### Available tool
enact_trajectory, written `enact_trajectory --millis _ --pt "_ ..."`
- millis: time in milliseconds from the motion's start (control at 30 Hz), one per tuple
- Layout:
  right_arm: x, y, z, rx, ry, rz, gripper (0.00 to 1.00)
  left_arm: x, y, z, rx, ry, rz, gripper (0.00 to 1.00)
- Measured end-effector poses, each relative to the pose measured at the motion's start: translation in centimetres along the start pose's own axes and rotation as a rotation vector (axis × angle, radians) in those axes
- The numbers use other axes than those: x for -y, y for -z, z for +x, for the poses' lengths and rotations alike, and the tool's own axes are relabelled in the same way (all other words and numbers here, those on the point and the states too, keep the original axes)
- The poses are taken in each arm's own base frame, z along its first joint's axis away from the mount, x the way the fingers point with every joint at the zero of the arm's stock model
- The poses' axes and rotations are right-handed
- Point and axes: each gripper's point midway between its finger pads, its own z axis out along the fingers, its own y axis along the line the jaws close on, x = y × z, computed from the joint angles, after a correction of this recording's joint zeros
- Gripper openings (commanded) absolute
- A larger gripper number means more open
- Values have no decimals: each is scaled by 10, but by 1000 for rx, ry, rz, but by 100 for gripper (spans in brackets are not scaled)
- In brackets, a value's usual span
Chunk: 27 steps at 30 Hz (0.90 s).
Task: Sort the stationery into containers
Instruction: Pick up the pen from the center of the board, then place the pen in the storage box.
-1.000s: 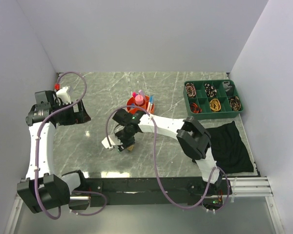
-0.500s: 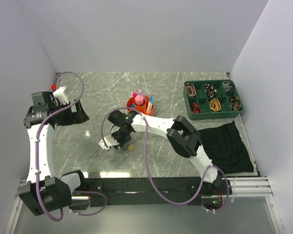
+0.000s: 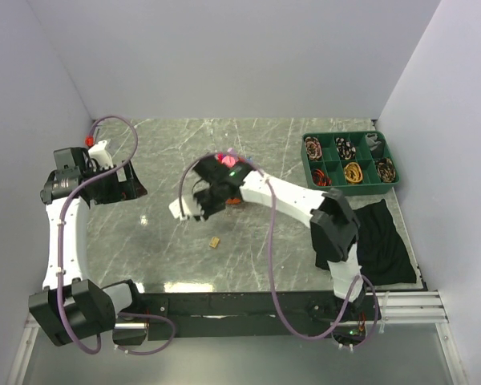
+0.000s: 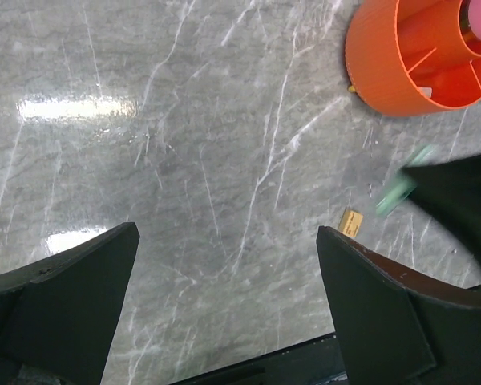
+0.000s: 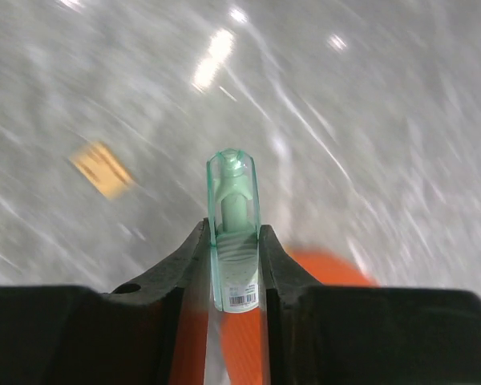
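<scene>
Orange pot (image 5: 330, 271) half-hidden behind right claw (image 5: 233, 241) gripping clip (image 5: 232, 192).

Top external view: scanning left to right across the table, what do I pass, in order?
Left gripper → small flat yellow eraser → green plastic compartment tray. Left out because they overlap these: right gripper holding a translucent green clip, round orange plastic pot, black cloth.

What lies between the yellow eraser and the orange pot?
The right end effector, holding a green clip, hangs over that stretch in the top view.
</scene>
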Motion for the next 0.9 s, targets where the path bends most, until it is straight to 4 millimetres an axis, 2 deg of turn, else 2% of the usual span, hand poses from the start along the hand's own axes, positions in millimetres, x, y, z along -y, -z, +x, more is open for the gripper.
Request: enact_trajectory --millis 100,167,300,400,433,567,633,900 --pt "26 26 19 -28 -60 87 0 -2 -3 -4 2 1 -1 99" --pt "40 38 39 -56 -108 137 0 -2 -4 -8 12 4 -1 100" --pt "56 56 77 -112 -191 198 0 -2 -4 -16 35 11 -3 100" --pt "58 60 97 -145 -236 211 4 -3 -4 -16 37 21 -5 99" --pt "58 59 100 -151 -242 211 6 -3 -3 -17 38 23 -6 99" --pt "55 51 105 -167 -261 198 34 -5 -3 -17 39 28 -9 100" --pt "54 50 104 -171 -274 199 41 -5 -3 -17 40 29 -10 99" --pt "54 46 93 -163 -305 213 50 -5 -3 -17 41 30 -9 100"
